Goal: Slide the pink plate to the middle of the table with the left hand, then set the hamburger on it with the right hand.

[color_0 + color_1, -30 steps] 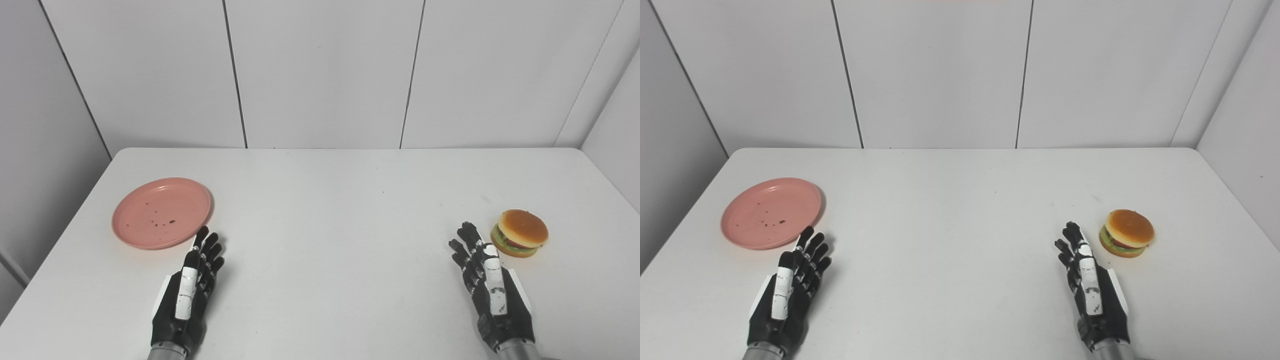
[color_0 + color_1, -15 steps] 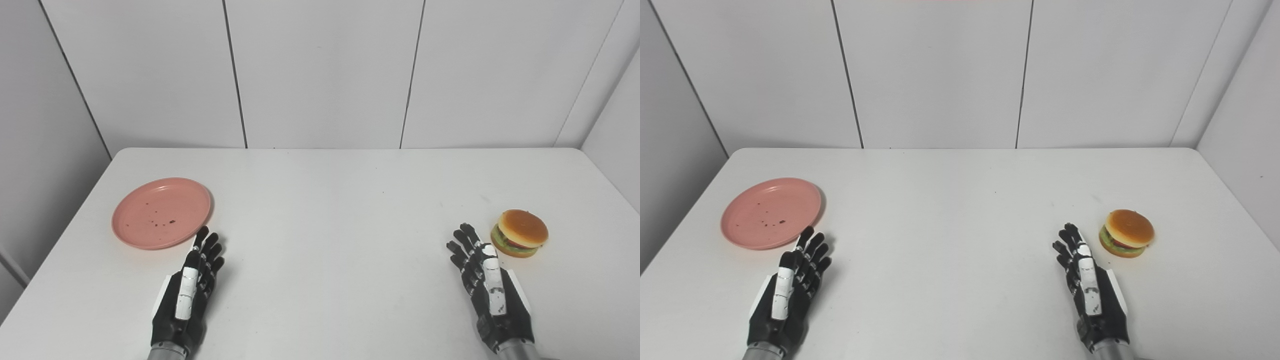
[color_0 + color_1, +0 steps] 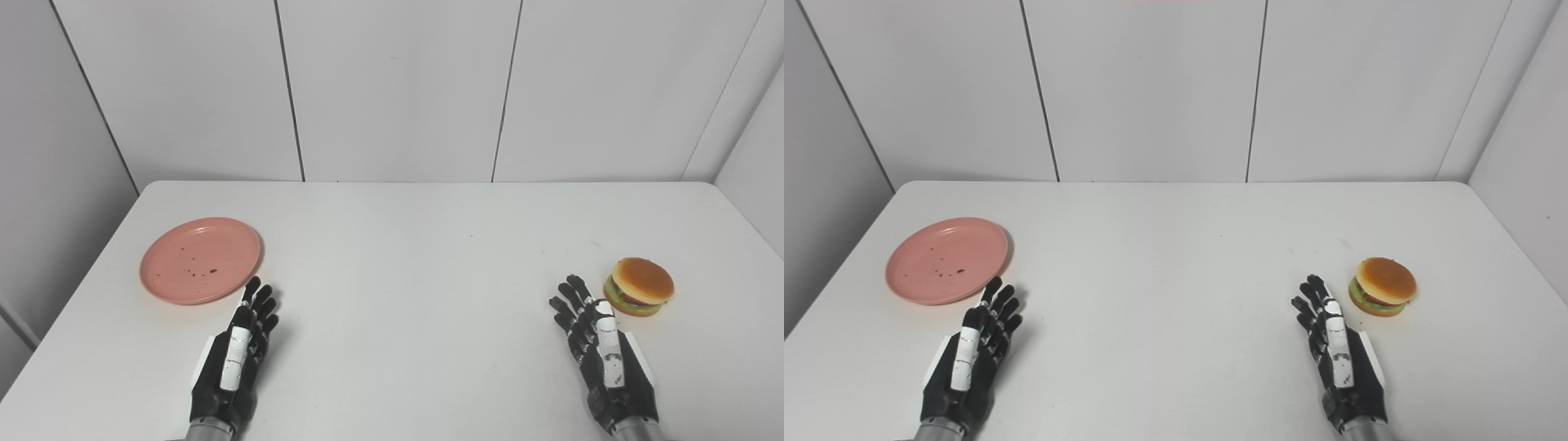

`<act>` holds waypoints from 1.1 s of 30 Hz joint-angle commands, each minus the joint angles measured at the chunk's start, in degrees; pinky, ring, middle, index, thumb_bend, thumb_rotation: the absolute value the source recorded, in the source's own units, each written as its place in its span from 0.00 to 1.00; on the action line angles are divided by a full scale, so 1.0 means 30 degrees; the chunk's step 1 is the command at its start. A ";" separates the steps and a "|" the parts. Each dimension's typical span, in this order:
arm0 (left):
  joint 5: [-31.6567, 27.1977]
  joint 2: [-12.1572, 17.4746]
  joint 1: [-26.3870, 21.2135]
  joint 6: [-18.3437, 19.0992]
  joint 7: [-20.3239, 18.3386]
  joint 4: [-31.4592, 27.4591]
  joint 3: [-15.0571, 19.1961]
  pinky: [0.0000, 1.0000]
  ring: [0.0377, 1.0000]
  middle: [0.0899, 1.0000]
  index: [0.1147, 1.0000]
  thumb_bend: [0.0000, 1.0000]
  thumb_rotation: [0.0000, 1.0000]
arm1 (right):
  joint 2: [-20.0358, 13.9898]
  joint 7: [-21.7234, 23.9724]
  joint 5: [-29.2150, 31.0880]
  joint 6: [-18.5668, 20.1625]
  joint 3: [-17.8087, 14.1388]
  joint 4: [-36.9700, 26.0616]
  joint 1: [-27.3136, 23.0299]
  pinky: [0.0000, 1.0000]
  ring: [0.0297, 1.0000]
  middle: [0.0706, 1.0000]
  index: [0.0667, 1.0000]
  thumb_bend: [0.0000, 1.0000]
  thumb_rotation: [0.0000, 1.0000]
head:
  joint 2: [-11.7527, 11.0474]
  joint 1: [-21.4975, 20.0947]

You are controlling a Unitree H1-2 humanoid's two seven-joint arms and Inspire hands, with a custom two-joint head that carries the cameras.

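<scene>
Now I see one pink plate (image 3: pixel 200 260) left of frame, one hamburger (image 3: pixel 639 286) right, my left robot hand (image 3: pixel 236 358) and right robot hand (image 3: pixel 603 358) both upright on edge at the table (image 3: pixel 404 257), fingers extended, holding nothing.

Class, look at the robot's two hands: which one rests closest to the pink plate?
The left hand. Its fingertips lie just short of the pink plate; the right hand rests across the table beside the hamburger.

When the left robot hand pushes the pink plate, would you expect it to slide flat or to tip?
The pink plate looks shallow, rigid and low-rimmed, so it probably slides flat. The white table seems smooth, so it may skid easily. It looks light, likely plastic.
</scene>
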 commanded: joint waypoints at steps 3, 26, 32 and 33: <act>0.1015 -0.0639 -0.0081 -0.0527 0.0532 0.0125 -0.0490 1.00 1.00 0.98 1.00 1.00 0.86 | -0.0608 0.0696 0.0624 -0.1218 -0.0502 0.0840 -0.0560 0.98 0.93 0.95 0.95 0.87 1.00 | -0.0518 0.0847; 0.2491 -0.1553 -0.0776 -0.3382 0.1071 0.3140 -0.1284 1.00 1.00 0.99 1.00 0.98 0.89 | -0.1392 0.2402 0.1621 -0.3470 -0.1218 0.4573 -0.1242 1.00 0.94 0.97 0.97 0.86 1.00 | -0.2941 0.2702; 0.2431 -0.1571 -0.0960 -0.4101 0.0903 0.4200 -0.1289 1.00 1.00 0.99 1.00 0.98 0.89 | -0.1406 0.2656 0.1610 -0.4112 -0.1258 0.5582 -0.1527 1.00 0.94 0.97 0.97 0.88 1.00 | -0.3848 0.3078; 0.2390 -0.1570 -0.1001 -0.4236 0.0854 0.4414 -0.1288 1.00 1.00 1.00 1.00 0.97 0.89 | -0.1426 0.2723 0.1624 -0.4222 -0.1244 0.5762 -0.1583 1.00 0.94 0.97 0.98 0.89 1.00 | -0.3972 0.3113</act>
